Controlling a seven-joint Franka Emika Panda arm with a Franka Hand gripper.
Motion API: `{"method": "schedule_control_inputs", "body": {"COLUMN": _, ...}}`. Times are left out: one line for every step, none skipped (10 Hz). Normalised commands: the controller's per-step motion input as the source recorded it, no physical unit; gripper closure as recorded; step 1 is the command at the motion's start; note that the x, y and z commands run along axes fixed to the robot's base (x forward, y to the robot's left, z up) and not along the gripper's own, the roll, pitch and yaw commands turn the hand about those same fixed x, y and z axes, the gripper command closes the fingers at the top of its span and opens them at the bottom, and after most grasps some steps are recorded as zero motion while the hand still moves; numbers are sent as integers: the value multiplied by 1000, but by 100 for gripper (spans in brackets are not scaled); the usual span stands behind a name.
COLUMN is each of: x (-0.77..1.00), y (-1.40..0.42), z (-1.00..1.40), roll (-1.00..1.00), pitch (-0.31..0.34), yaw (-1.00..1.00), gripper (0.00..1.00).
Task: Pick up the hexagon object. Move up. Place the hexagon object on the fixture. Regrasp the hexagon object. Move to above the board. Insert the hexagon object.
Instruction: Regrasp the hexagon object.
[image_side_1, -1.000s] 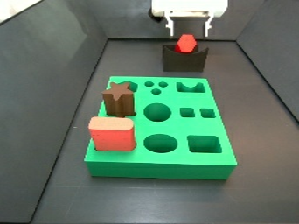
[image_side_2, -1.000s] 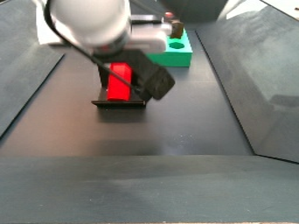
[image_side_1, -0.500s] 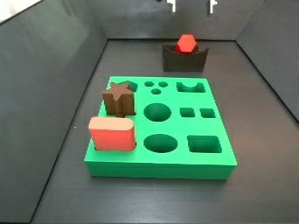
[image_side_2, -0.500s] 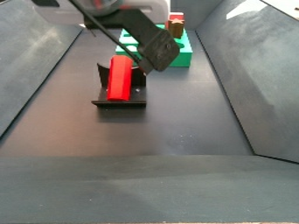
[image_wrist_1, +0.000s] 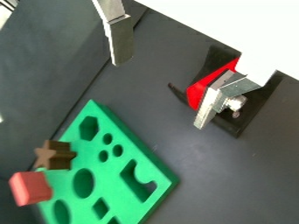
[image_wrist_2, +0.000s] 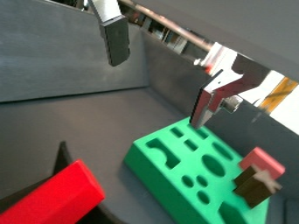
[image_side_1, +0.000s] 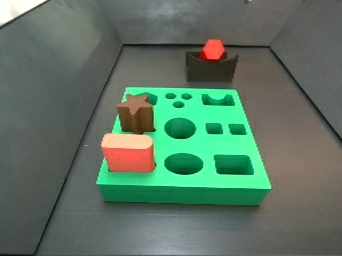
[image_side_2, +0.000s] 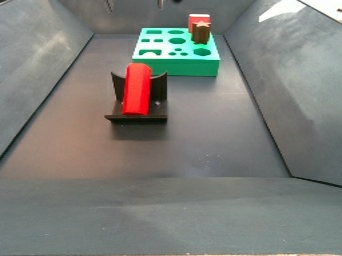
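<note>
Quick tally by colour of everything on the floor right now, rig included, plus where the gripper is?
Red hexagon object, resting in the fixture: 1
Dark fixture: 1
Green board: 1
Salmon-pink block: 1
Brown star piece: 1
Total: 5
Gripper: open, empty, raised above the floor, seen in both wrist views.

One red hexagon object (image_side_1: 213, 48) rests in one dark fixture (image_side_1: 210, 68). One green board (image_side_1: 187, 150) carries two pieces: one brown star piece (image_side_1: 135, 113) and one salmon-pink block (image_side_1: 128, 153). One gripper (image_wrist_1: 170, 66) appears in both wrist views, with two fingers (image_wrist_1: 117, 39) spread apart, nothing between them, high over the floor.
</note>
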Motion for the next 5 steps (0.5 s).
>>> {"method": "schedule_control_inputs", "body": {"x": -26, "y": -48, "z": 46, "roll": 1000, "pitch": 30, "yaw": 17, "gripper": 0}}
{"method": "schedule_control_inputs", "body": {"x": -20, "y": -37, "z": 27, "roll": 1000, "pitch": 28, "yaw": 18, "gripper": 0}}
{"method": "schedule_control_inputs", "body": {"x": -27, "y": -35, "z": 22, "roll": 1000, "pitch": 25, "yaw": 18, "gripper": 0}}
{"method": "schedule_control_inputs", "body": {"x": -38, "y": -27, "z": 15, "roll": 1000, "pitch": 18, "yaw": 18, "gripper": 0}}
{"method": "schedule_control_inputs", "body": {"x": -43, "y": -24, "z": 10, "roll": 1000, "pitch": 13, "yaw": 19, "gripper": 0}}
